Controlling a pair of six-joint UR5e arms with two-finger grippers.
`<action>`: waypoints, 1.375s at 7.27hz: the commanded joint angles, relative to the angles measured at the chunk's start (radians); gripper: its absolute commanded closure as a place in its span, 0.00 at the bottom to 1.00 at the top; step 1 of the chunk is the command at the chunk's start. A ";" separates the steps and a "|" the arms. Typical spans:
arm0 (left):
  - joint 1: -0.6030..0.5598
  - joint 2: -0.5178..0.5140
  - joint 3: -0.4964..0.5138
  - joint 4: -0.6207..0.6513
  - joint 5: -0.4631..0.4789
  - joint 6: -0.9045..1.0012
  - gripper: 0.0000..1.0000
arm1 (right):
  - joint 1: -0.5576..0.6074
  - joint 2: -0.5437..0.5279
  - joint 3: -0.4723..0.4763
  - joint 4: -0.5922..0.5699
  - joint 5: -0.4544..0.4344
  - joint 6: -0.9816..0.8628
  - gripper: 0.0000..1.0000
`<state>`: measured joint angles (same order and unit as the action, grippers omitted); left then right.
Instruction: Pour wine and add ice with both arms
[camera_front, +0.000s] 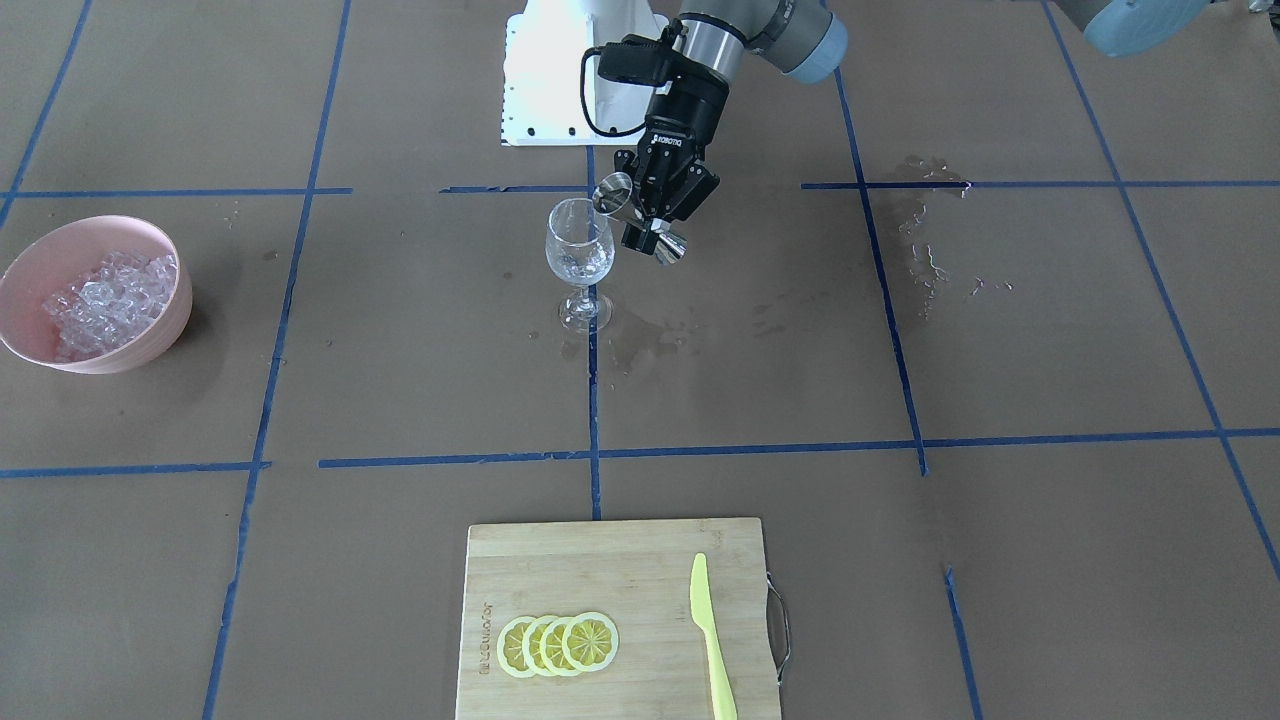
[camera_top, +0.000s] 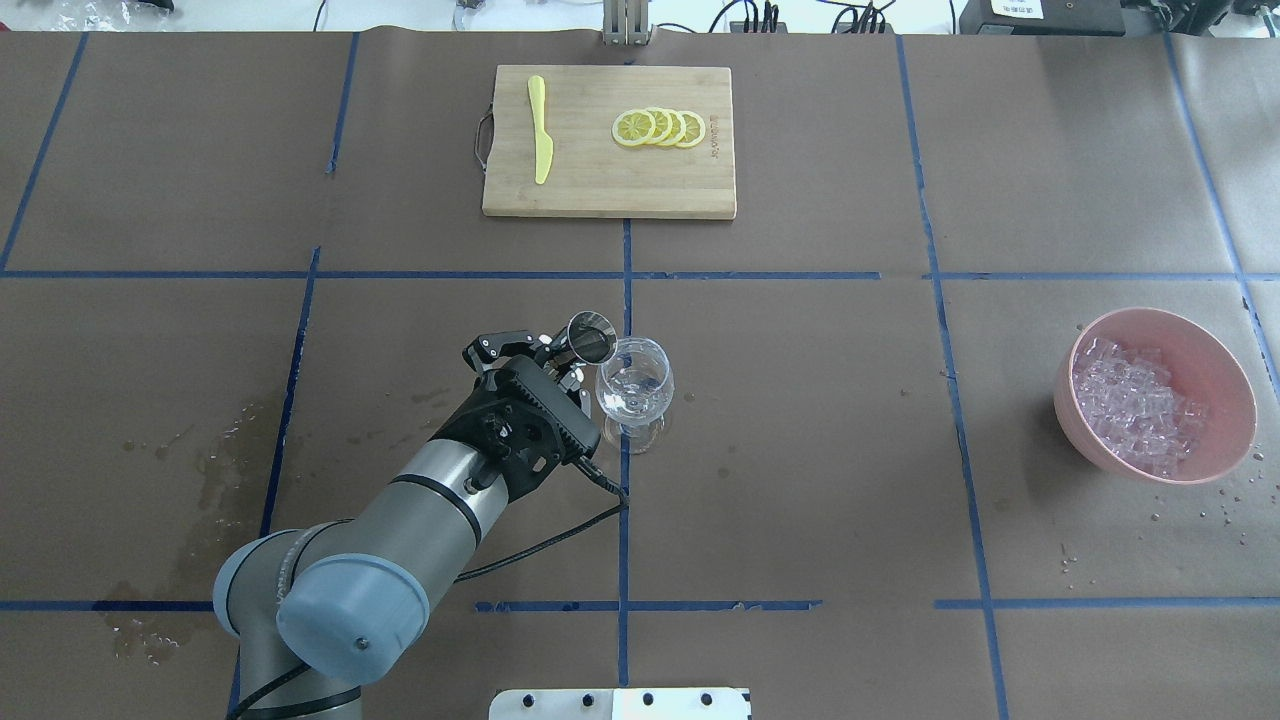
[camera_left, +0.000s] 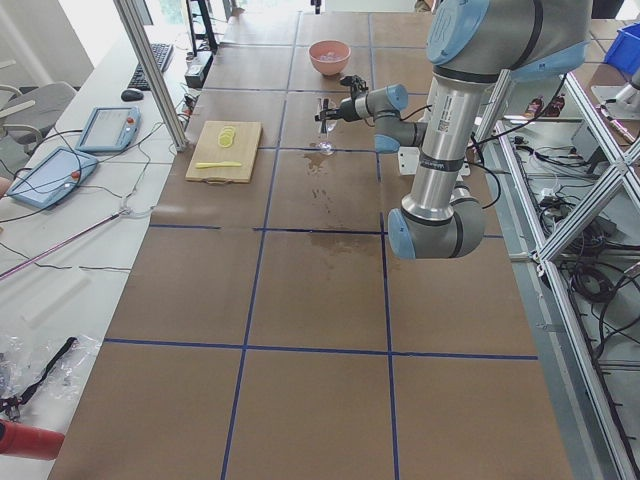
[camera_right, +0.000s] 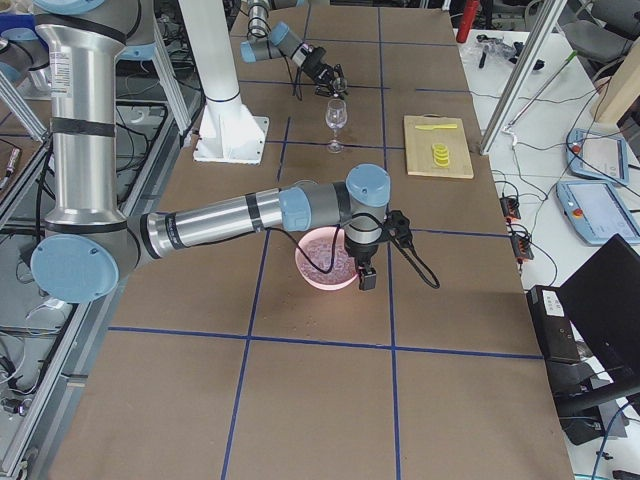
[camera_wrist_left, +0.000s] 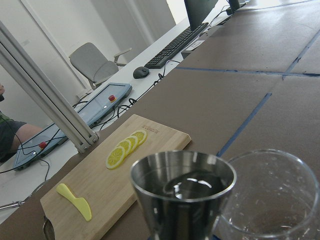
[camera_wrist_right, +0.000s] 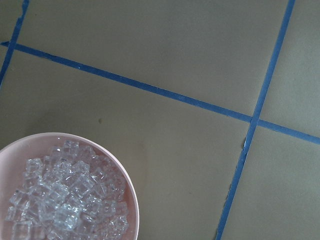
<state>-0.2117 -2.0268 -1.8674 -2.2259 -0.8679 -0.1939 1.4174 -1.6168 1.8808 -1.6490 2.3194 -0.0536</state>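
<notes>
My left gripper (camera_front: 645, 225) is shut on a steel jigger (camera_front: 612, 194), tilted with its mouth at the rim of the wine glass (camera_front: 580, 255). The glass stands upright at mid-table (camera_top: 634, 385) with a little clear liquid in its bowl. In the left wrist view the jigger (camera_wrist_left: 182, 195) touches the glass (camera_wrist_left: 272, 200). The ice (camera_top: 1135, 405) is heaped in a pink bowl (camera_top: 1205, 345). My right gripper (camera_right: 362, 275) hangs over that bowl (camera_right: 312, 270); I cannot tell whether it is open or shut. The right wrist view shows the ice (camera_wrist_right: 65, 200), no fingers.
A wooden cutting board (camera_top: 600, 190) with lemon slices (camera_top: 660, 127) and a yellow knife (camera_top: 540, 140) lies at the table's far side. Wet patches (camera_top: 215, 450) mark the brown paper. The white base plate (camera_front: 545, 90) is behind the glass.
</notes>
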 joint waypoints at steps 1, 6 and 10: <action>-0.021 -0.007 -0.053 0.141 -0.046 0.077 1.00 | -0.002 0.000 0.000 0.000 0.001 0.000 0.00; -0.029 -0.048 -0.056 0.244 -0.091 0.293 1.00 | 0.000 0.000 -0.005 -0.002 0.003 0.001 0.00; -0.051 -0.073 -0.098 0.403 -0.118 0.460 1.00 | 0.000 0.000 -0.005 -0.002 0.003 0.001 0.00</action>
<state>-0.2600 -2.0929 -1.9600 -1.8665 -0.9761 0.2222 1.4164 -1.6168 1.8752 -1.6506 2.3224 -0.0526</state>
